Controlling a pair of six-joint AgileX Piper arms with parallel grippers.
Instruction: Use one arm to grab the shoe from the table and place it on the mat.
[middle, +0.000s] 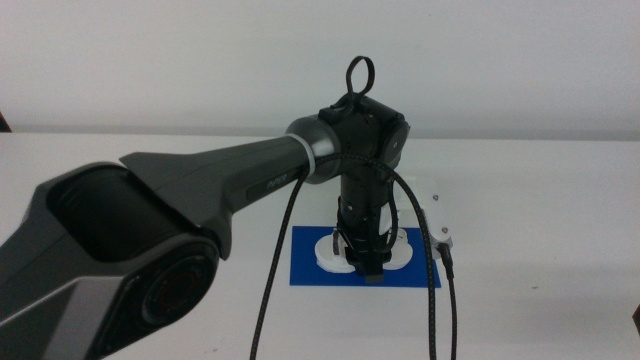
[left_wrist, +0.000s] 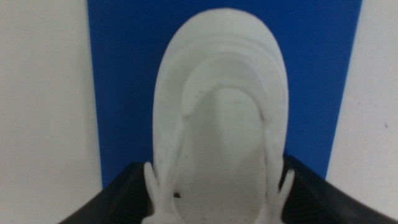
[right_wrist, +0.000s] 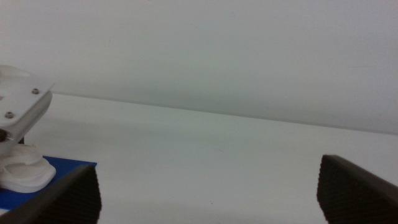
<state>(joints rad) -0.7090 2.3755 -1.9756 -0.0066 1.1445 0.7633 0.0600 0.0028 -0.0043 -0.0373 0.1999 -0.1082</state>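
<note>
The white shoe (middle: 328, 256) lies on the deep-blue mat (middle: 305, 270) in the middle view. The left arm (middle: 200, 190) reaches in from the left, and its gripper (middle: 368, 268) points straight down on the shoe's middle. In the left wrist view the shoe (left_wrist: 224, 112) fills the picture over the mat (left_wrist: 124, 74), and the left gripper (left_wrist: 217, 193) has its jaws pressed against both sides of it. The straps are hidden. The right gripper (right_wrist: 208, 186) is open and empty, low beside the mat (right_wrist: 62, 169), and sees one end of the shoe (right_wrist: 25, 175).
The white table (middle: 540, 200) spreads around the mat on all sides. A black cable (middle: 432, 300) hangs from the left arm in front of the mat. The left wrist's white camera mount (middle: 440, 226) sticks out to the right of the gripper.
</note>
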